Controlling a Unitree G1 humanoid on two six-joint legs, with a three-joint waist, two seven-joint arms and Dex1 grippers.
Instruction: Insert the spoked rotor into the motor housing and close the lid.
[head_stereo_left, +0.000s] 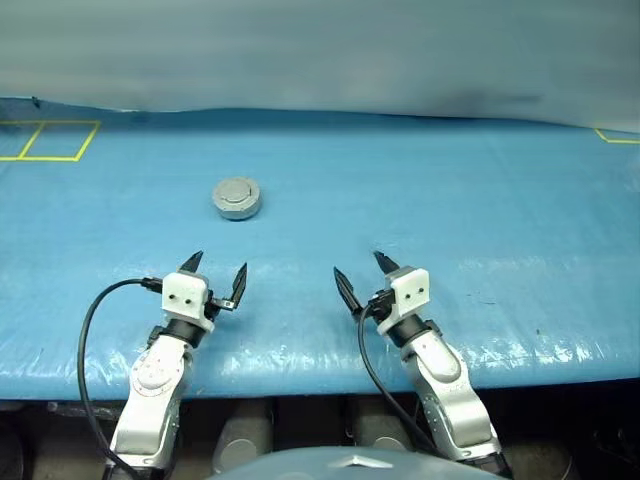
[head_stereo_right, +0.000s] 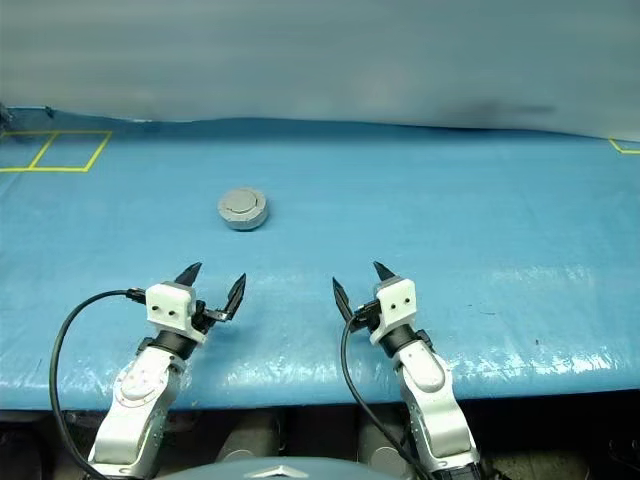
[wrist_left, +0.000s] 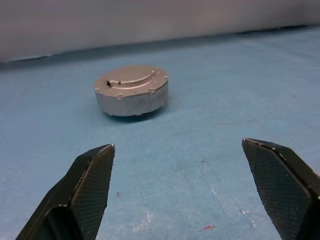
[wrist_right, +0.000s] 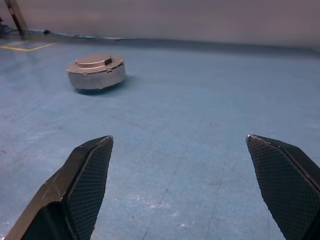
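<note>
The motor housing (head_stereo_left: 237, 198) is a round grey metal shell on the blue table, left of centre. Its lid (wrist_left: 131, 76) lies shut flat on top, plain grey with a raised centre. The spoked rotor is hidden. My left gripper (head_stereo_left: 215, 272) hovers open near the table's front edge, just nearer than the housing, with nothing between its fingers. Open and empty too, my right gripper (head_stereo_left: 359, 273) is level with the left one, further right and pointing slightly left. The housing (wrist_right: 96, 73) stands well ahead of both grippers.
A blue sheet (head_stereo_left: 450, 210) covers the whole table. Yellow tape squares (head_stereo_left: 48, 140) mark the far left corner and another yellow mark (head_stereo_left: 615, 136) sits at the far right. A grey wall rises behind the table's far edge.
</note>
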